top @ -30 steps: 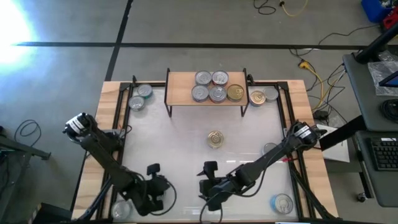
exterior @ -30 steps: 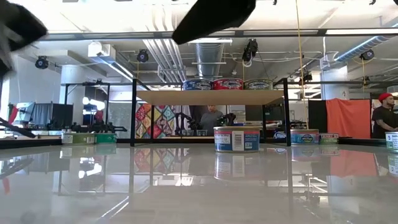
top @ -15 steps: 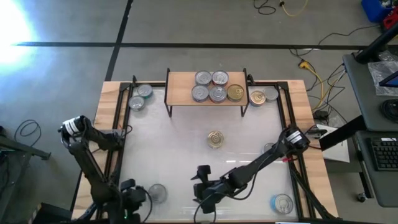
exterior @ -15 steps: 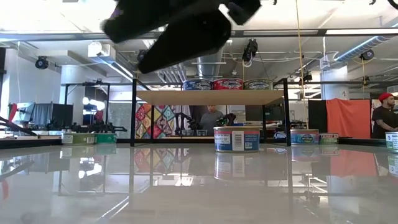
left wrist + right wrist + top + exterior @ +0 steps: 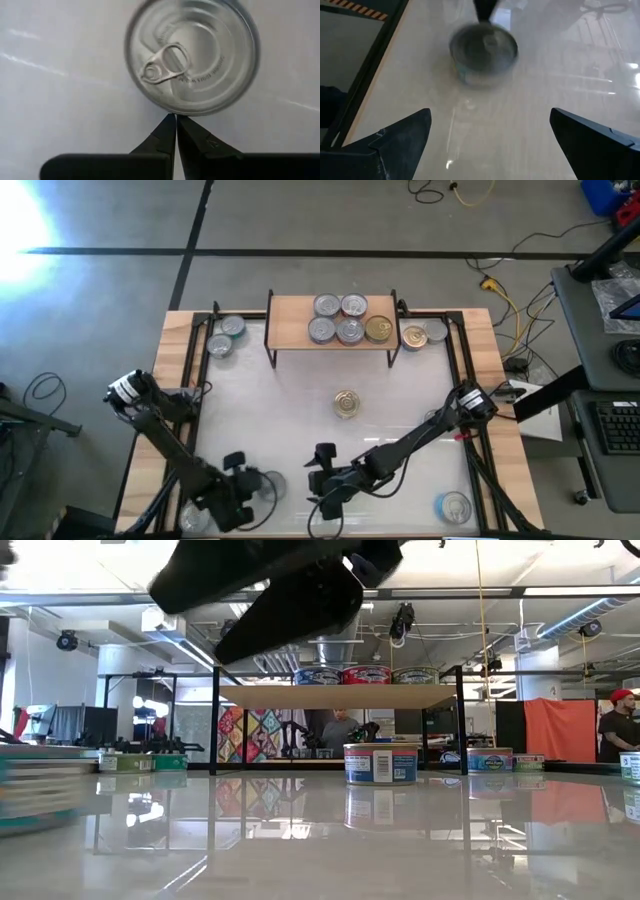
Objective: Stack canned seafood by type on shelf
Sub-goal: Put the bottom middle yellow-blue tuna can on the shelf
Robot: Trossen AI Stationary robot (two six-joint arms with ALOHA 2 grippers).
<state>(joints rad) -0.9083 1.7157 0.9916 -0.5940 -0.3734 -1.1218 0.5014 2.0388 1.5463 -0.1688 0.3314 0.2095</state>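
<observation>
I work in an open robotics lab: bare concrete floor [image 5: 330, 220] with cables [image 5: 505, 290] trailing across it, exposed ceiling ducts [image 5: 335, 625], metal rig frames [image 5: 130, 705], a desk with a keyboard [image 5: 615, 425] beside my bench [image 5: 300, 430].

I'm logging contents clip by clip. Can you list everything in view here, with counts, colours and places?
Shelf: one, light wood on black legs, far middle of the table.
Tins on the shelf: five, four silver-topped, one gold-topped at the right end.
Tins at the far left corner: two, silver-topped, on the table.
Tins right of the shelf: two, one gold-topped, one silver-topped.
Tin at the table's middle: one, gold-topped.
Tin at the near right corner: one, silver top, blue side.
Tins at the near left: two, silver-topped, one just ahead of the left tool, one in the corner.
Table: one, white top, wooden edges.
People: two, one in a red cap, in the room behind.
Left tool: shut, near left.
Right tool: open, near middle.
</observation>
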